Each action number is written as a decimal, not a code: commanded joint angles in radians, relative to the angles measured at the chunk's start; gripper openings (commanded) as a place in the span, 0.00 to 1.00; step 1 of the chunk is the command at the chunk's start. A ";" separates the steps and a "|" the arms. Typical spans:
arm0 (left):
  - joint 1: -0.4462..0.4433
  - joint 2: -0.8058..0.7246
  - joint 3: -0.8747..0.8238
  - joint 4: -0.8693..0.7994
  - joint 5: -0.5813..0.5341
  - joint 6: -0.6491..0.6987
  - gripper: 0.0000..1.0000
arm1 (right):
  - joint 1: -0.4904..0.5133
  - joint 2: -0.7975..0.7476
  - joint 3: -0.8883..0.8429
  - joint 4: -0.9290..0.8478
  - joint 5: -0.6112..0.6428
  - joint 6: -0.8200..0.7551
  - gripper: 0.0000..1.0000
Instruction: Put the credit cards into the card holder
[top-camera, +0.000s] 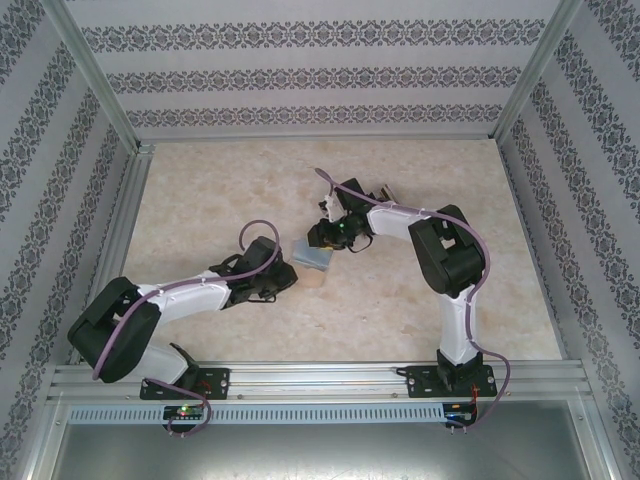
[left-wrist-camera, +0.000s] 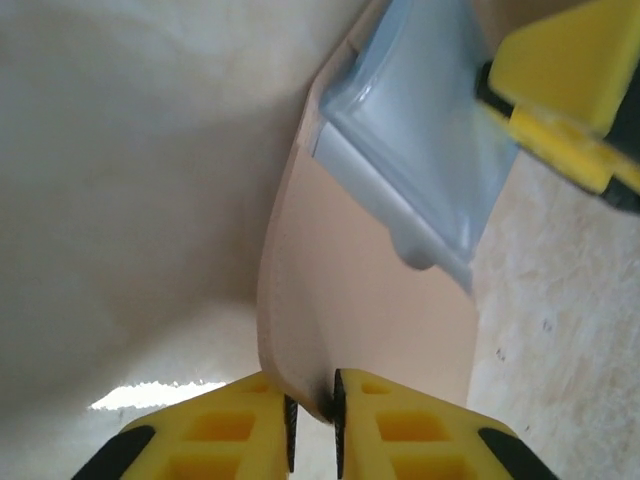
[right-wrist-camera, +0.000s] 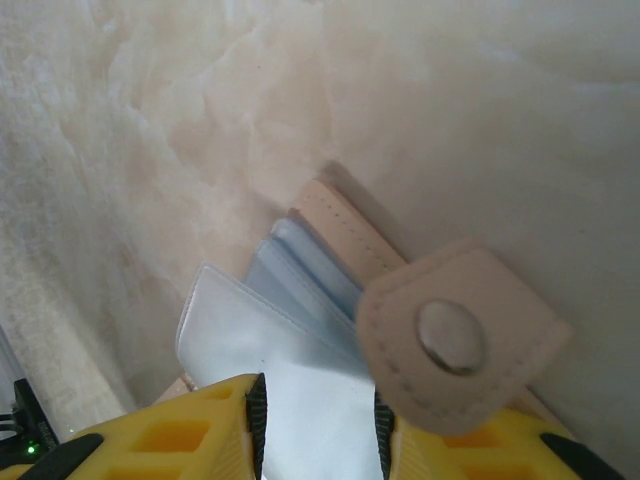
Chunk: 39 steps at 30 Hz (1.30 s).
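We can read no text, label, brand, number or sign anywhere. The card holder (right-wrist-camera: 325, 210) is plain beige, its snap tab (right-wrist-camera: 455, 340) and metal stud bear no lettering we can make out, and its clear sleeves (right-wrist-camera: 290, 340) are blank. The walls (top-camera: 300, 75) around the surface (top-camera: 230, 190) carry bands of dark ornament, not writing. Any marks on the arms are too small for us to read.

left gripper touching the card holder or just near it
Just near it. The left wrist view shows the left gripper beside the beige edge of the card holder, its fingertips apart.
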 joint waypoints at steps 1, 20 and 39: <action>-0.039 0.036 0.016 -0.004 -0.011 -0.031 0.28 | -0.013 0.018 0.039 -0.071 0.028 -0.053 0.38; 0.042 -0.244 0.130 -0.233 -0.252 0.201 0.47 | -0.052 -0.158 -0.029 -0.127 0.013 -0.090 0.38; 0.212 0.316 0.424 0.001 0.337 0.334 0.19 | -0.067 -0.281 -0.319 -0.060 0.075 0.001 0.36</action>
